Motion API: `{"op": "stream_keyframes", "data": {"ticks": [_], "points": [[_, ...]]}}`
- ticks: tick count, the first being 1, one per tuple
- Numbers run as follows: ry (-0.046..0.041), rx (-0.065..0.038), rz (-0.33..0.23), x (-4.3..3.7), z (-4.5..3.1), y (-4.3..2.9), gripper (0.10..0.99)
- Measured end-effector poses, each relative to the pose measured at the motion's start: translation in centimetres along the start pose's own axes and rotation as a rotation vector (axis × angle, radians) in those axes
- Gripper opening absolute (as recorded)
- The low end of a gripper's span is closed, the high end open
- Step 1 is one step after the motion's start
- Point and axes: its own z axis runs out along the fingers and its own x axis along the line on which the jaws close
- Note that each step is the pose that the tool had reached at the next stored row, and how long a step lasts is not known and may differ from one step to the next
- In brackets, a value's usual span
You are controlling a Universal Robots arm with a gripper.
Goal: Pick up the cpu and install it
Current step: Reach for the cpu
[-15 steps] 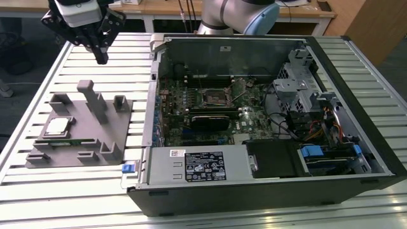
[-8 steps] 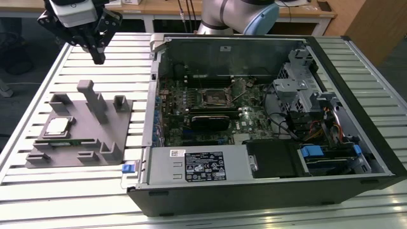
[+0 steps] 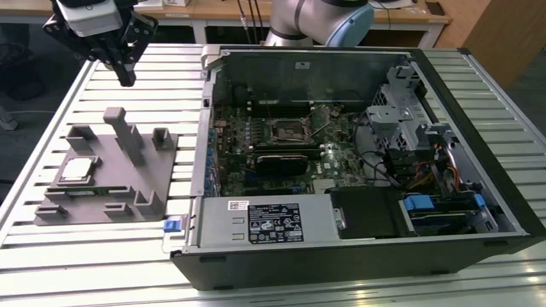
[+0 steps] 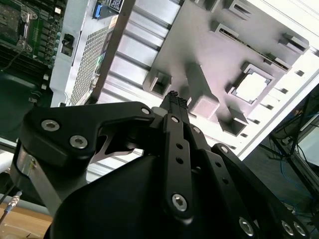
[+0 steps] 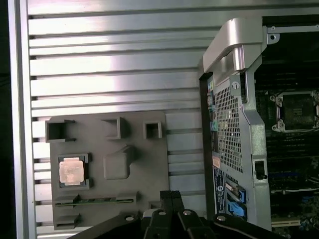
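The claw (image 3: 127, 79), pressed together and empty, hung above the slatted surface (image 3: 171, 64), well apart from the cpu (image 3: 77, 169) seated in the grey fixture (image 3: 111, 178).

arm (image 3: 318, 22): grey with a blue cap, bent at the top of the exterior view.
gripper (image 3: 126, 77): black, up in the air, pointing straight down.
fingers (image 4: 175, 105): long and thin, pressed together in both wrist views, nothing between them.
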Motion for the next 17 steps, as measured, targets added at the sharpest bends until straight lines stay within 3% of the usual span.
{"op": "stream_keyframes", "data": {"ticks": [17], "points": [[0.0001,0.000,0.000,1.51,0.00,-0.11,0.106]]}}
